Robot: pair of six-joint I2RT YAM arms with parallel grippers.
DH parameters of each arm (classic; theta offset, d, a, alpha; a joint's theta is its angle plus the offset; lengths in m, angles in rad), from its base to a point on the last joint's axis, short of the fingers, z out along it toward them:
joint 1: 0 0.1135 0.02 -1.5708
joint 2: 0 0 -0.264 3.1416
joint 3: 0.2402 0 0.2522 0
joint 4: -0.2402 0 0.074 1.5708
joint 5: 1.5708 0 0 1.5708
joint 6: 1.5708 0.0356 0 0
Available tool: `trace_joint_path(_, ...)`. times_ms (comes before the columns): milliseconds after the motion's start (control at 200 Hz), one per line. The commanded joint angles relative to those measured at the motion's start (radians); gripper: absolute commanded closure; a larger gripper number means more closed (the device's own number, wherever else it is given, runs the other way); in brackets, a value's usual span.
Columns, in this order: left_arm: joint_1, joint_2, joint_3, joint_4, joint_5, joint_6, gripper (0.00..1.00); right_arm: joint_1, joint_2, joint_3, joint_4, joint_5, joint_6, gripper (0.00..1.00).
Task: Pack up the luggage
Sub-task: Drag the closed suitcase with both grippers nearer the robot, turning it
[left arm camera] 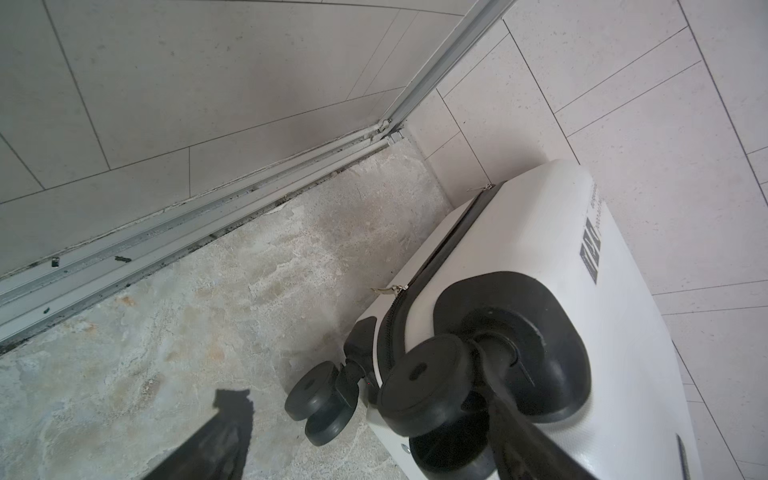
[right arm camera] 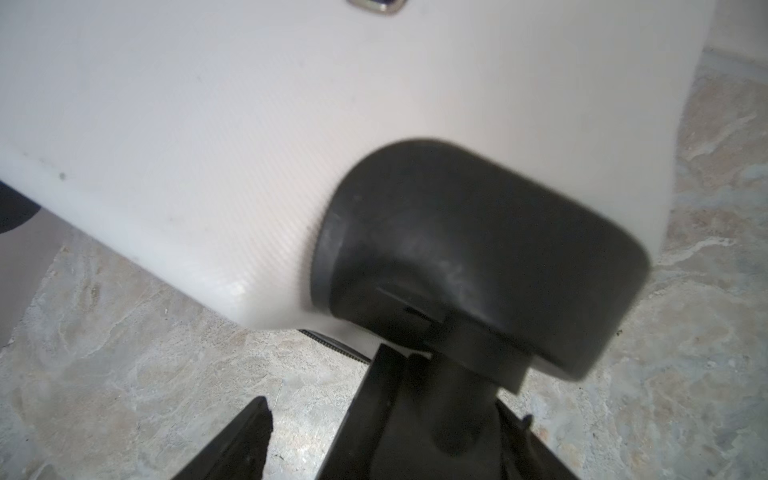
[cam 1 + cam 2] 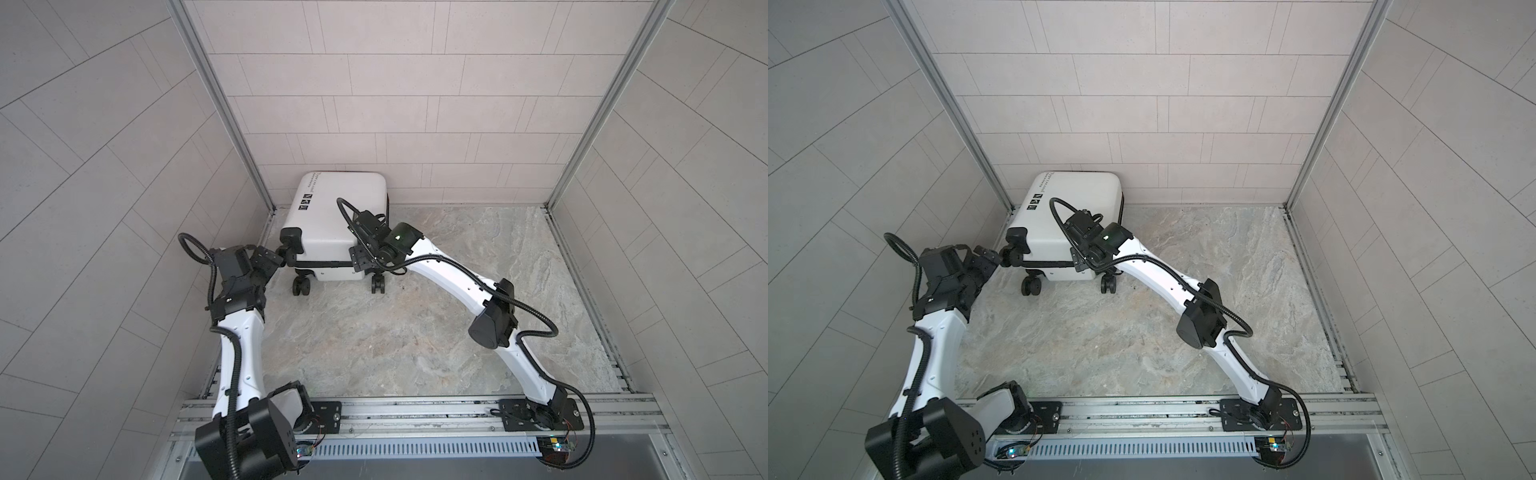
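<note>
The luggage is a white hard-shell suitcase, zipped shut. It lies flat in the back left corner with its black wheels toward the front. My left gripper stands open around the upper left wheel; one finger is well clear of it. My right gripper is at the upper right wheel mount. Its jaws are apart with the wheel's black stem between them, and one finger is clear of it. The white shell fills the upper part of the right wrist view.
Tiled walls close in on three sides, and the suitcase sits against the back wall. The two lower wheels rest near the marble floor. A metal track runs along the left wall. The arm bases sit on a rail in front.
</note>
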Motion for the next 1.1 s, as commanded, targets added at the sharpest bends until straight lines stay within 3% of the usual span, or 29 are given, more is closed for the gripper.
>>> trace_joint_path(0,0.013,0.009,-0.011,0.038,0.01,-0.013,0.06,0.005,0.026,0.026,-0.022,0.064,-0.009,0.23)
trace_joint_path(215,0.027,0.029,-0.002,0.047,0.026,-0.012,0.06,0.005,0.016,0.022,-0.024,0.102,-0.017,0.4)
trace_joint_path(440,0.028,0.032,0.007,0.043,0.036,-0.009,0.06,-0.003,-0.022,0.001,-0.072,0.127,0.014,0.66)
trace_joint_path(665,0.028,0.042,0.055,0.009,0.064,0.028,0.06,-0.034,-0.15,-0.166,-0.055,0.126,0.027,0.87)
trace_joint_path(876,0.028,0.061,0.07,0.038,0.147,0.007,0.06,-0.084,-0.312,-0.423,0.039,0.103,0.042,0.95)
trace_joint_path(1096,0.001,0.088,0.069,0.158,0.337,-0.081,0.06,-0.152,-0.502,-0.69,0.135,0.044,0.035,0.95)
